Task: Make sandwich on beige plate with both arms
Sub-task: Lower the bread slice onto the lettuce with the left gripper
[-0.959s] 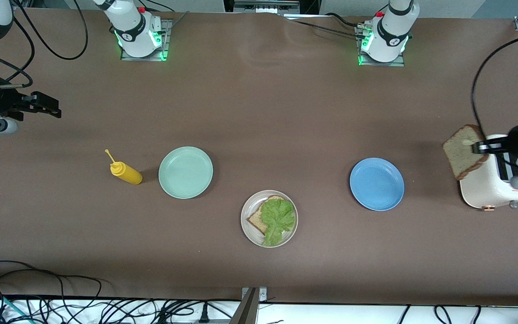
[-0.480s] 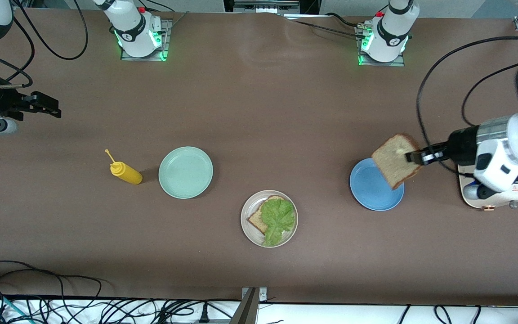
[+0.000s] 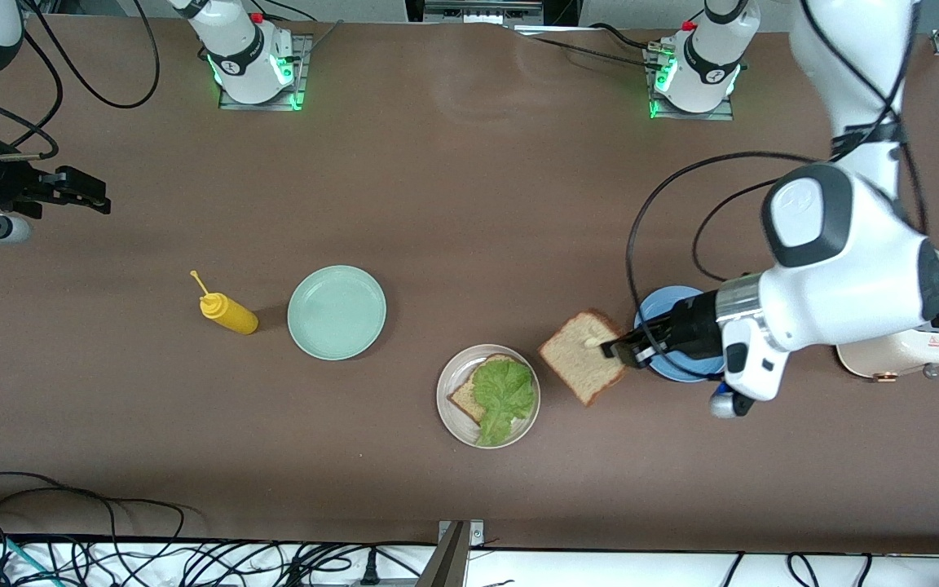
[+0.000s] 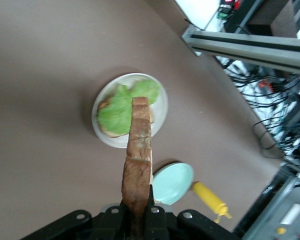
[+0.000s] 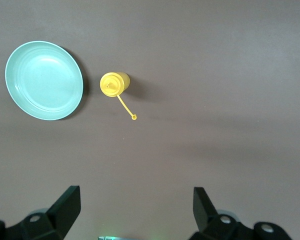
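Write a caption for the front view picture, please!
Left gripper carries a bread slice toward the beige plate holding bread and lettuce; right gripper waits open.

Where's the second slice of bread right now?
In the front view, the bread slice is held up in the left gripper, over the table between the beige plate and the blue plate.

- Left tool [image 3: 614, 349] pinches a bread slice [image 3: 582, 356] by its edge, up over the surface between the beige plate [image 3: 448, 405] and the blue plate [image 3: 659, 308].
- On the beige plate: one slice [image 3: 465, 395] with a lettuce leaf [image 3: 504, 395] on top.
- Right tool [image 3: 93, 194] waits wide open over its end of the surface.
- Mint green plate [image 3: 337, 312] sits beside a yellow bottle [image 3: 227, 312]; a toaster [image 3: 914, 346] sits under the left arm.
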Robot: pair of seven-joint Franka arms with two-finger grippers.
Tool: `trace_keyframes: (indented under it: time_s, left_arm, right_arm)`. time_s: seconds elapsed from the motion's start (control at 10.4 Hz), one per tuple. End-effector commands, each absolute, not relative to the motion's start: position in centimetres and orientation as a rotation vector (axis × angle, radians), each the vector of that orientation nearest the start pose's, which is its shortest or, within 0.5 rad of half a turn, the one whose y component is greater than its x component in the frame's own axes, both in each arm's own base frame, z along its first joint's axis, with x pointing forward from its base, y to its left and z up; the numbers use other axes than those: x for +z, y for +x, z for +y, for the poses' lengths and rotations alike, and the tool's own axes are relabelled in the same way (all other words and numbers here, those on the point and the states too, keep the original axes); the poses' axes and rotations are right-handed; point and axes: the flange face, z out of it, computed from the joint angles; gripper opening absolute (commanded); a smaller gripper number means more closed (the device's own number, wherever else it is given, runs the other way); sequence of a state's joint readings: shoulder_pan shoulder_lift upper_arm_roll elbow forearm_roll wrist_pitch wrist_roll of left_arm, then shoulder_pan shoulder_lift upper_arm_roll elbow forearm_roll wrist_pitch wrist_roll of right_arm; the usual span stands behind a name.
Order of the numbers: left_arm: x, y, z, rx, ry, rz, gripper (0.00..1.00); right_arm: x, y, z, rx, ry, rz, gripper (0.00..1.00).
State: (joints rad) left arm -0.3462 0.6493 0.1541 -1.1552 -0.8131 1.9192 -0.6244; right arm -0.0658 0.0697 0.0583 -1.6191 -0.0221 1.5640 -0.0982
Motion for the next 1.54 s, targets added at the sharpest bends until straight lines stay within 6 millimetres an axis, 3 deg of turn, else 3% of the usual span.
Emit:
trace_keyframes:
  time_s: [0.0,0.38,0.67,0.86,1.06,1.25,1.44]
  left_arm:
    - [42.1,73.2,-26.1,-0.150,2.257,0.794,0.00]
    - [34.0,72.3,-32.5,-0.115,2.263,0.770,0.00]
    - [29.7,72.1,-34.5,0.004,2.278,0.776,0.00]
    - [28.3,71.5,-35.7,0.008,2.285,0.771,0.00]
    - [27.9,71.5,-35.7,0.005,2.290,0.771,0.00]
    - [27.4,71.5,-35.7,0.001,2.295,0.773,0.38]
    - [27.6,71.6,-35.5,0.007,2.298,0.772,0.67]
  right_arm:
    - [56.6,56.9,-0.9,0.210,-3.156,-0.126,1.00]
    - [56.4,57.0,-1.3,0.218,-3.155,-0.116,1.00]
    - [56.4,57.0,-1.2,0.218,-3.153,-0.116,1.00]
    - [56.4,57.0,-1.3,0.218,-3.155,-0.116,1.00]
    - [56.4,57.0,-1.2,0.218,-3.153,-0.116,1.00]
    - [56.4,57.0,-1.2,0.218,-3.153,-0.116,1.00]
    - [56.3,57.0,-1.2,0.220,-3.153,-0.116,1.00]
